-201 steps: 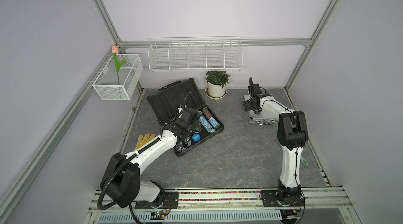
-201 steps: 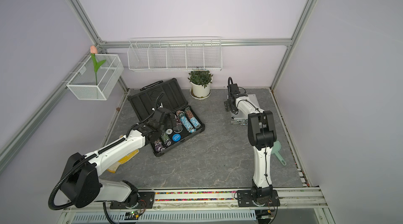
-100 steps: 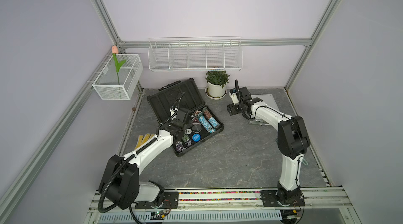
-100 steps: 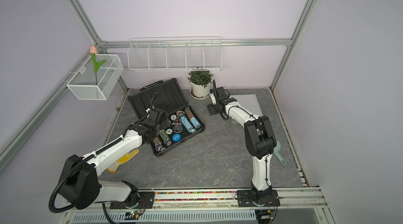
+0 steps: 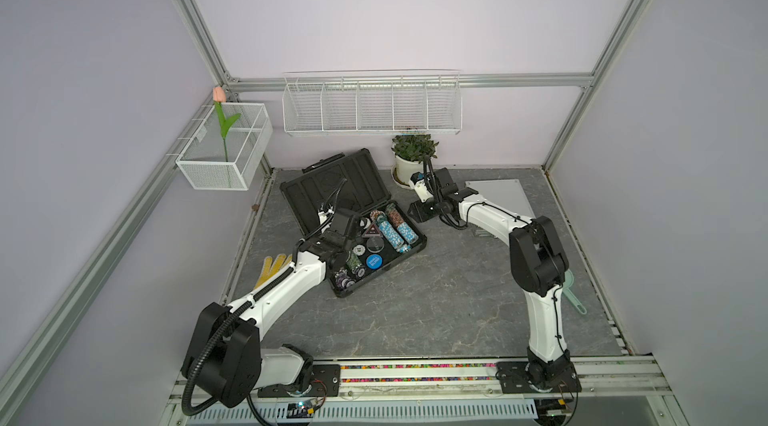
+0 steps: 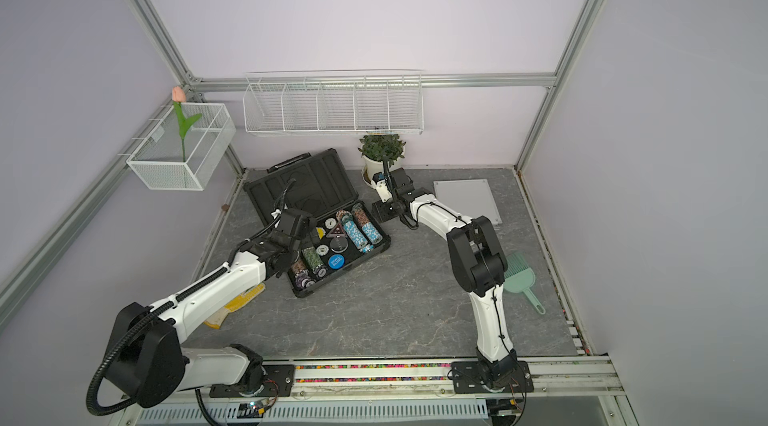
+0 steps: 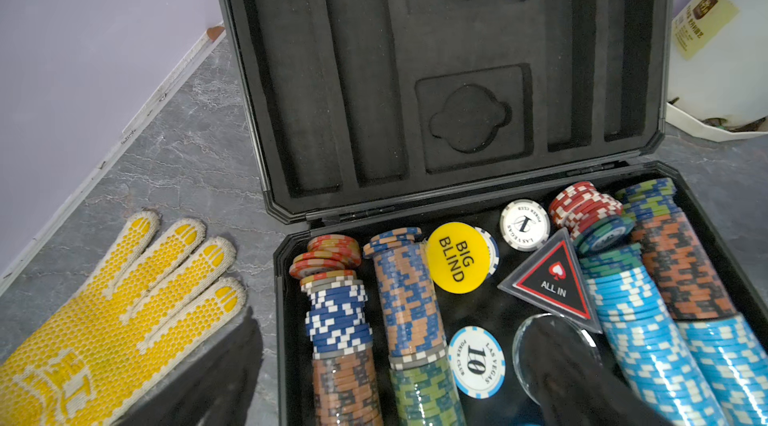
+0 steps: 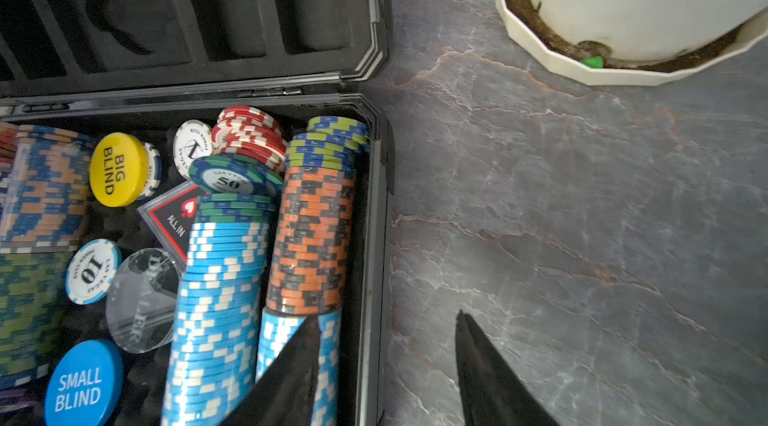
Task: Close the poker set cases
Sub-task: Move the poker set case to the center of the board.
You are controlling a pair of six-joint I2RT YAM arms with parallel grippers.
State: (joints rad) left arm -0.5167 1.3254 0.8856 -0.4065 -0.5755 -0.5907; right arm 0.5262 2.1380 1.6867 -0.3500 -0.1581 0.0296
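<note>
The dark-grey poker case point(image 5: 320, 191) lies open left of centre, lid tilted back, with several rows of colourful chips point(image 7: 407, 295) in its black base. My left gripper point(image 5: 351, 237) hovers over the base's left half, open wide; its dark fingers point(image 7: 216, 378) stand either side of the chip rows with nothing held. My right gripper point(image 8: 386, 361) is open and straddles the base's right wall point(image 8: 370, 262), one finger over blue chips, one over the table. The silver case point(image 5: 500, 197) lies flat and shut at the back right in both top views point(image 6: 467, 199).
A white plant pot point(image 5: 409, 164) stands just behind the right gripper. A yellow dotted glove point(image 7: 104, 312) lies left of the dark case. A green dustpan point(image 6: 521, 278) lies at the right. Two white wire baskets point(image 5: 372, 106) point(image 5: 224, 150) hang on the walls.
My right arm has swung left from the silver case to the dark case's right side, and its jaws have narrowed. The left gripper has shifted slightly over the chips.
</note>
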